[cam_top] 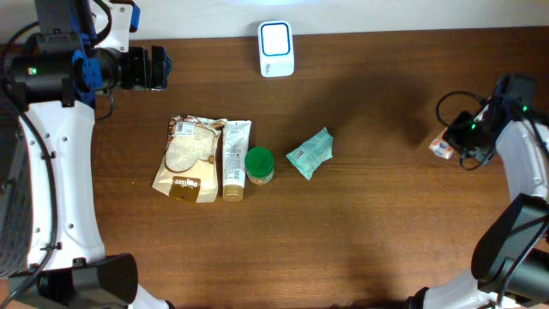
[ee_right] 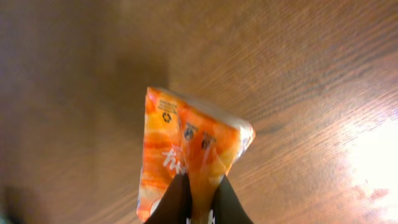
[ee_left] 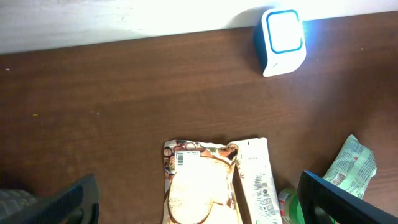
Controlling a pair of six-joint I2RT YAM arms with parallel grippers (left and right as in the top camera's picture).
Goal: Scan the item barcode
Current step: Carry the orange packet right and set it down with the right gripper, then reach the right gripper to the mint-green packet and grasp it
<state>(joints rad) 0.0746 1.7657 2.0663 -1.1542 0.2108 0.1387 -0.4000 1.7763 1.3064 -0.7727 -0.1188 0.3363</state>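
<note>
The right end effector (ee_right: 196, 198) is pinching one edge of a crinkly orange plastic snack packet (ee_right: 186, 134) at the far right of the dark wooden counter (cam_top: 369, 232). The left end effector (cam_top: 159, 67) is hovering spread wide, left of the white, blue-rimmed box scanner (cam_top: 276, 49).

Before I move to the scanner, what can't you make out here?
- orange packet: no barcode on the face the right wrist sees; overhead, the right end effector covers part of it.
- green-lidded jar: cut off by the bottom edge in left wrist.
- bag label: left wrist, print too small to read.
</note>
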